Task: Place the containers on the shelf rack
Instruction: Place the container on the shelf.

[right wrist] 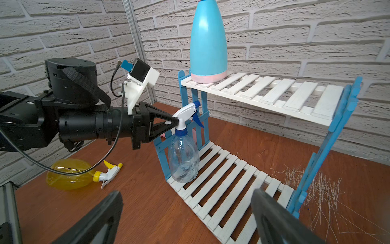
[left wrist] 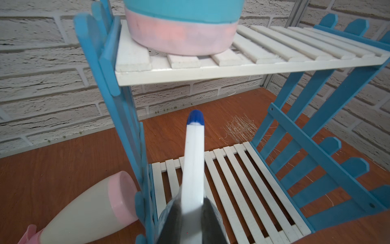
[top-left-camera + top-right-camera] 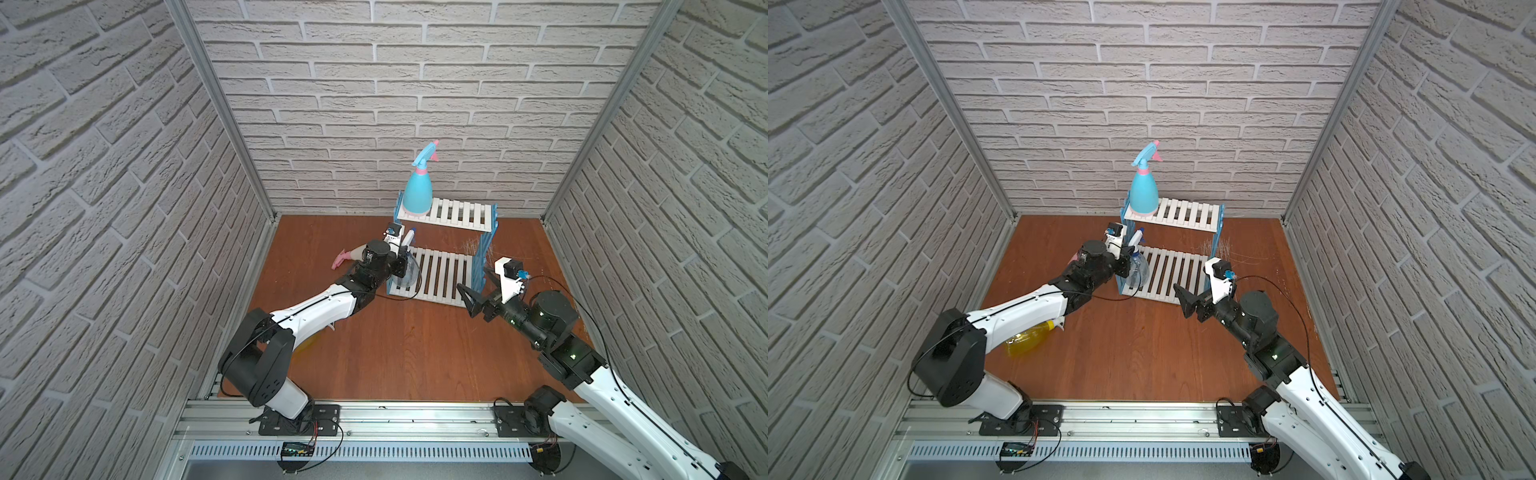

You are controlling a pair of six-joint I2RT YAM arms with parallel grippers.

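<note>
- Right gripper (image 1: 186, 192): my jaws spread wide, holding nothing, just before the shelf rack (image 1: 274, 93).
- Yellow bottle (image 1: 69, 174): on its side on the table (image 1: 152, 211), apart from the rack.
- Left gripper (image 1: 175, 122): clamped tight on the spray head of the clear bottle (image 1: 183, 160), which stands at the lower shelf's left end.
- Cream-pink bottle (image 2: 90, 209): lying on the table just outside the left frame.
- Light-blue bottle (image 1: 207, 40): upright, top shelf, left end.
</note>
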